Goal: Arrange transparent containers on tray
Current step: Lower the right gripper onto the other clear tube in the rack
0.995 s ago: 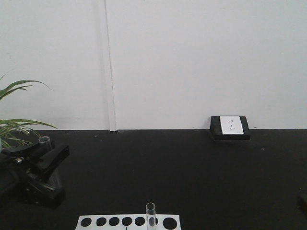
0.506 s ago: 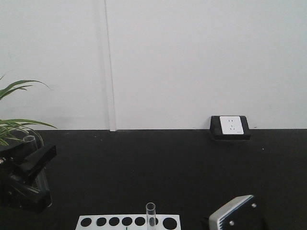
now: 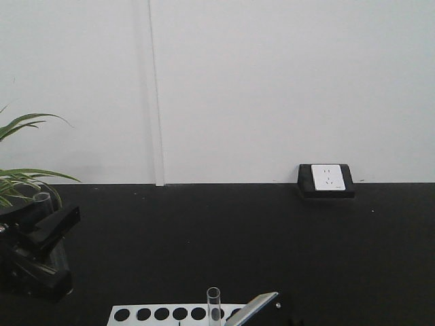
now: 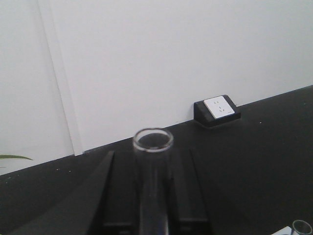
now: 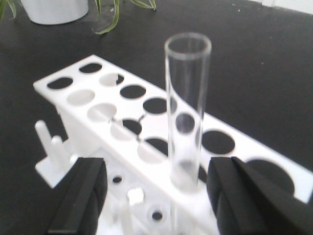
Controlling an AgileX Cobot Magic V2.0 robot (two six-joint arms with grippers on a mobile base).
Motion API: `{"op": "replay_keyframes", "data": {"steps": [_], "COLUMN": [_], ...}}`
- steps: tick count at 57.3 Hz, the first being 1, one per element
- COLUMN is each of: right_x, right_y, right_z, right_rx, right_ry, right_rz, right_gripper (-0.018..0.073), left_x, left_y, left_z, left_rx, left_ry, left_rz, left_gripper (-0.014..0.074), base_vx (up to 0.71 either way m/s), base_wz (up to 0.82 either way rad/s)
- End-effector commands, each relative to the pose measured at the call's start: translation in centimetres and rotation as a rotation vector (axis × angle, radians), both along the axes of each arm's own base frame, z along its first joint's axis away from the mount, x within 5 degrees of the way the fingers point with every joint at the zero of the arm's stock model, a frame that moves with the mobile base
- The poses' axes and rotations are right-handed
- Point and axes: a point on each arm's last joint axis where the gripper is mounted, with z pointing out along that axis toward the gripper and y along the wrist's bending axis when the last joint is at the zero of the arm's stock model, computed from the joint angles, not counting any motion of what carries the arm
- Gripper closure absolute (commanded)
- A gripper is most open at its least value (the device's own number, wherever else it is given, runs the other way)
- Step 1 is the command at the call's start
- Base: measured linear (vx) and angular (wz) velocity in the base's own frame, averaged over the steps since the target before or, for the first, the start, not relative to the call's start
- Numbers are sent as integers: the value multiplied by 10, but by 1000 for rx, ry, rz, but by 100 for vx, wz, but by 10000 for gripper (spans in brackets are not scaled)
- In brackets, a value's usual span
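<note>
At far left, beside the green leaves of a plant (image 3: 24, 178), the left claw (image 4: 152, 208) is closed on the first test tube (image 4: 152, 169), holding it upright with its open rim above the black fingers (image 4: 100, 196) and raised clear of the black desk (image 3: 272, 238). Toward the middle of the front edge, a white holed rack (image 5: 122, 98) stands on the desk with the second test tube (image 5: 187, 107) upright in one of its holes. The right claw (image 5: 156, 171) sits spread wide around that tube, one black finger (image 5: 80, 193) on either side, with rack showing between each and the glass, so it grips nothing. At right, a white wall socket (image 3: 326, 179) in a black housing rests where the desk meets the white wall (image 3: 272, 88).
</note>
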Motion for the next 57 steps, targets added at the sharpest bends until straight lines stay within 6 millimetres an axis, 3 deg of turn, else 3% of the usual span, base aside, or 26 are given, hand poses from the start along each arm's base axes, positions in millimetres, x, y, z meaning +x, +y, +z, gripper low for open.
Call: {"op": "replay_keyframes", "data": {"steps": [1,17,41,57], "right_x": [12,24,41,37], "right_y": [8,7,22,21], "right_z": [30,41,35,30], "right_rx": [112,121,143,133], "right_ry": [-134,-182,-197,-73], "right_rz": [-24,-107,-110,-122], "right_gripper": [46,47,47,47], "left_x": [-3,-3,-3,-3], "left_y": [-1,-1,-1,-1], "left_z": [22,22,22,22], "left_rx": [-59,-59,-59,-59], "left_ry": [-115,-115,-115,-115], "left_rz": [-14,-14,-14,-14], "left_gripper": [496,496,496,496], "base_vx": [0,0,0,0], "base_wz": [0,0,0,0]}}
